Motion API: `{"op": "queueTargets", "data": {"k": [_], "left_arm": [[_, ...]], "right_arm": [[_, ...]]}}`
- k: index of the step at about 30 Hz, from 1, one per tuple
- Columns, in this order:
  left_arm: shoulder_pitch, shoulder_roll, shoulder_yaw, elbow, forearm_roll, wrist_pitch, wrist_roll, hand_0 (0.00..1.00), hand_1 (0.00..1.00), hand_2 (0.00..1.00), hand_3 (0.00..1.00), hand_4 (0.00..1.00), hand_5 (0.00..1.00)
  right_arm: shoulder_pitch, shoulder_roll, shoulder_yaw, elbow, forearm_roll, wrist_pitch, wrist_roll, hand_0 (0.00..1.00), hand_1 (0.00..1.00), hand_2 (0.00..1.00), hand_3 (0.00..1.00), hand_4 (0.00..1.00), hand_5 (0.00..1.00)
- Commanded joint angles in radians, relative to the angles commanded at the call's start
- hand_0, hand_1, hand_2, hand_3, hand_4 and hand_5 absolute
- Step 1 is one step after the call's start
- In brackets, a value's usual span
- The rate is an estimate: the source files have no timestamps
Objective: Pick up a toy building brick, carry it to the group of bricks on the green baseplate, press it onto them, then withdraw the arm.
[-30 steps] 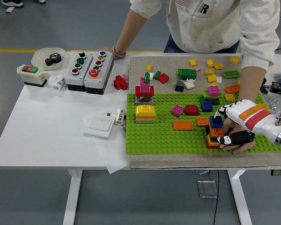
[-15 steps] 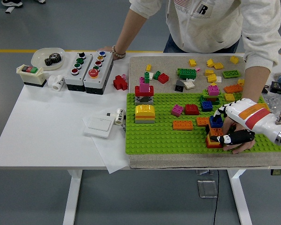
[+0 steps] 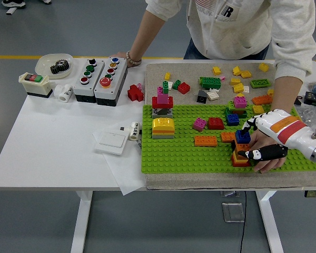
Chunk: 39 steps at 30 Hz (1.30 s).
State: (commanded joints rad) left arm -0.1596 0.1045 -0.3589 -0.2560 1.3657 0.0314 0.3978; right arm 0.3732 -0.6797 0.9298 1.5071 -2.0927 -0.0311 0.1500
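The right hand (image 3: 258, 142) grasps the blue brick (image 3: 243, 137) on the orange stack (image 3: 241, 154), so it should press straight down, while the person's hand (image 3: 266, 158) steadies the green baseplate (image 3: 179, 153).

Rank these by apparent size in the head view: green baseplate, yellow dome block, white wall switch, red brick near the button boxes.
1. green baseplate
2. white wall switch
3. yellow dome block, close to the switch, so unsure
4. red brick

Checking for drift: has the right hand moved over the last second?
Yes, slightly. The right hand edged up and right at the brick stack on the green baseplate, its thumb tip still at the stack.
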Motion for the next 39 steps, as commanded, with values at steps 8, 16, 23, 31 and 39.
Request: {"op": "queueTargets", "data": {"k": [8, 16, 23, 31, 39], "left_arm": [[-0.001, 0.001, 0.001, 0.000, 0.000, -0.001, -0.001, 0.426, 0.481, 0.526, 0.595, 0.617, 0.760], [-0.003, 0.000, 0.003, 0.000, -0.004, 0.001, -0.001, 0.426, 0.481, 0.525, 0.595, 0.616, 0.759], [-0.005, 0.000, 0.003, 0.000, -0.008, 0.002, -0.002, 0.426, 0.484, 0.527, 0.595, 0.616, 0.761], [-0.006, 0.000, 0.005, 0.000, -0.011, 0.002, -0.004, 0.426, 0.480, 0.528, 0.594, 0.615, 0.760], [-0.007, 0.001, 0.007, 0.001, -0.013, 0.001, -0.005, 0.426, 0.480, 0.525, 0.594, 0.614, 0.761]], "right_arm": [[0.003, 0.002, -0.008, -0.011, 0.002, 0.003, -0.001, 0.470, 0.544, 0.624, 0.594, 0.873, 0.664], [0.003, 0.001, -0.015, -0.013, 0.000, 0.007, -0.002, 0.470, 0.544, 0.624, 0.594, 0.874, 0.664], [0.001, 0.000, -0.012, -0.010, -0.001, 0.008, -0.003, 0.470, 0.544, 0.624, 0.594, 0.873, 0.661], [0.001, -0.002, -0.001, 0.007, 0.002, -0.003, 0.000, 0.471, 0.544, 0.624, 0.595, 0.874, 0.661], [-0.010, -0.007, 0.009, 0.035, 0.002, -0.011, 0.002, 0.471, 0.544, 0.624, 0.593, 0.874, 0.654]]}}
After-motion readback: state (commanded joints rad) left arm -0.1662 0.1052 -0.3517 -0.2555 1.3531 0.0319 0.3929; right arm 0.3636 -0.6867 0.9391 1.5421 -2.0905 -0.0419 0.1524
